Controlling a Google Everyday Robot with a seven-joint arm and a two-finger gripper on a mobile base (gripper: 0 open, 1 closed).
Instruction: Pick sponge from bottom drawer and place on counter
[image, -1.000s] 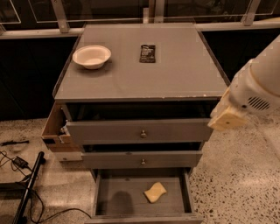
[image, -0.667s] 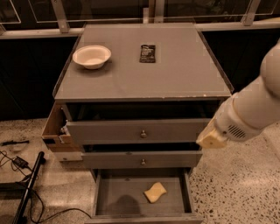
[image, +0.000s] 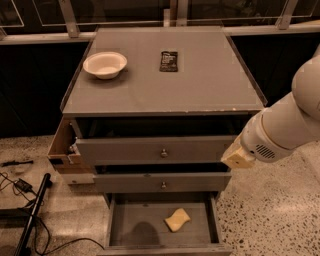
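Camera view looks down on a grey cabinet with the bottom drawer (image: 125, 220) pulled out, and the sponge (image: 177, 220) lies flat on its floor, right of the middle and apart from the low side walls. The pincer (image: 239, 157) hangs at the end of the white arm to the right of the cabinet, level with the upper drawer front (image: 130, 150) and well above the sponge; whether it is wide or narrow I cannot tell from this angle, and it carries nothing visible. I judge the task to be in its approach step, with the pick not yet made and the counter (image: 200, 90) not yet involved. The next move calls for bringing the pincer down and to the left until it stands over the open tray, then descending onto the sponge from above with enough spread to take its wavy sides. Two things crowd that path: the upper drawer front and the middle drawer front (image: 130, 182), each with a small knob, jut forward above the back of the tray, so the descent should stay toward the tray's front. On the counter a white bowl (image: 105, 64) and a black packet (image: 169, 61) sit toward the back, so a set-down nearer the front edge would keep away from both. Cables (image: 22, 186) lie on the floor at left, well apart from the work.
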